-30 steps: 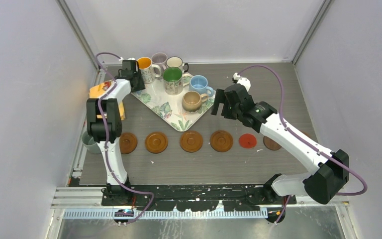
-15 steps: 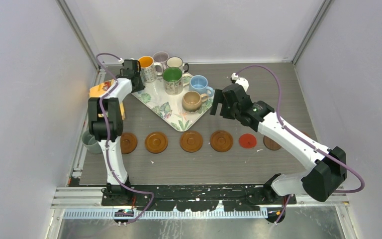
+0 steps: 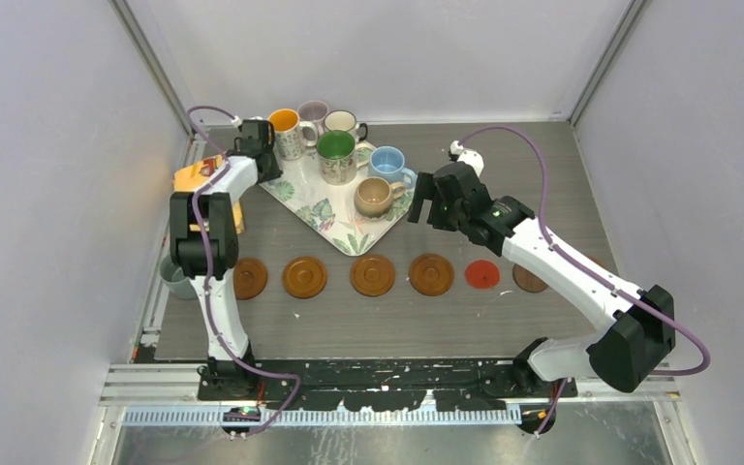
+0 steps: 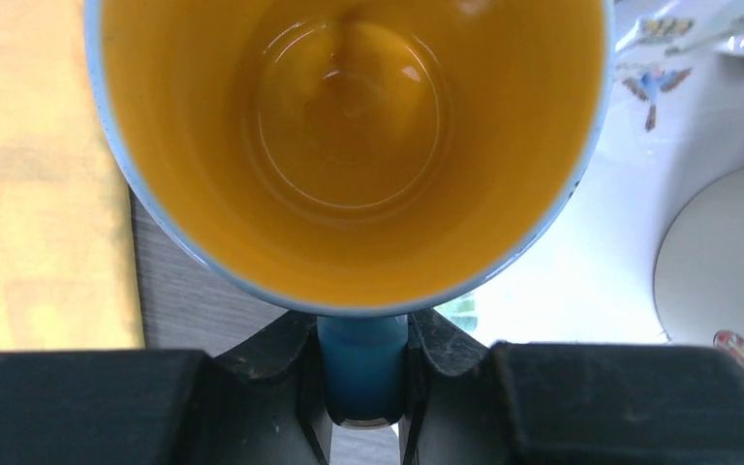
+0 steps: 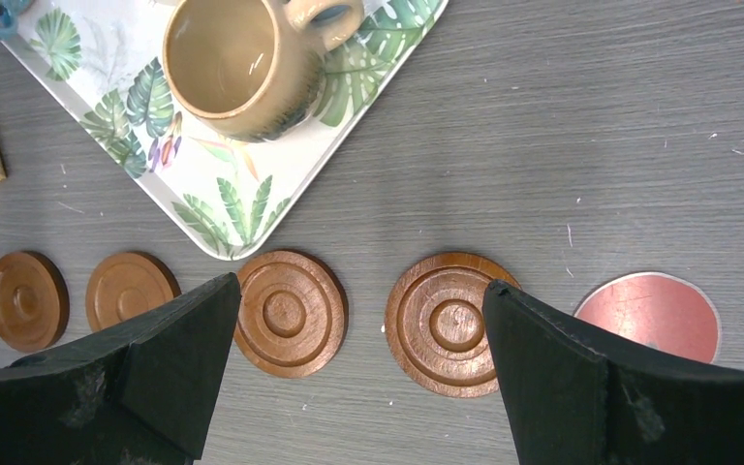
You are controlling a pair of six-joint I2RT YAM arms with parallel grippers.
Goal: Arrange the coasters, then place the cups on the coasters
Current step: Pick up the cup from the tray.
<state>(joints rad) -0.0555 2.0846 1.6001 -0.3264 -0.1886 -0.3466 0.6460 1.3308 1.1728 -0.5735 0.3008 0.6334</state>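
Tabletop (image 3: 504,320): left claw (image 4: 362,383) around cup handle (image 4: 362,349)

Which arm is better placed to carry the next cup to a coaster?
Left. The left gripper is shut on the handle of the orange-inside mug. The right gripper hangs open and empty above the coasters.

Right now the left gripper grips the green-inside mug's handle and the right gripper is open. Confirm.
Wrong mug: the left wrist view shows the left gripper shut on the handle of the orange-inside mug. The right gripper is open, as you said.
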